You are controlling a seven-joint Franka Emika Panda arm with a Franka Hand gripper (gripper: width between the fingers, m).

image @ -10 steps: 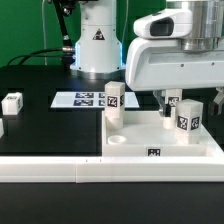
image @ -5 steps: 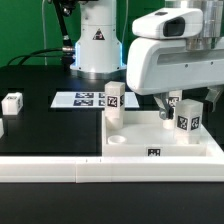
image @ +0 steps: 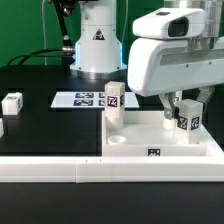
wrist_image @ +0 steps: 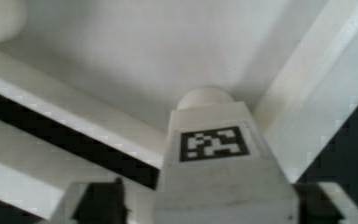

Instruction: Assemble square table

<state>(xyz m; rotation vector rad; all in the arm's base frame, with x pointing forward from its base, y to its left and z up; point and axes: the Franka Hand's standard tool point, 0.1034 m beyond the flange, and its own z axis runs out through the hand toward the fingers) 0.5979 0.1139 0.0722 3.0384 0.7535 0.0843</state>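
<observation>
The gripper [image: 183, 104] is seen lowered over the near right corner of the tabletop [image: 150, 135] in the exterior view, its dark fingers [image: 195, 102] set to either side of an upright leg [image: 187, 118]. In the wrist view the same leg [wrist_image: 211, 150] is framed between the two fingers [wrist_image: 94, 205] (only their blurred tips show at the picture's edge), with a narrow light gap visible on the left side only, so whether the leg is actually clamped cannot be told. The leg stands in the tray-like tabletop near its raised rim. A second leg [image: 113, 99] is planted upright at the tabletop's far left corner. Another leg [image: 12, 103] lies well apart on the black table [image: 50, 125], toward the exterior view's left. The marker board [image: 82, 99] lies flat behind the tabletop, and the long border wall [image: 60, 171] runs along the near edge.
</observation>
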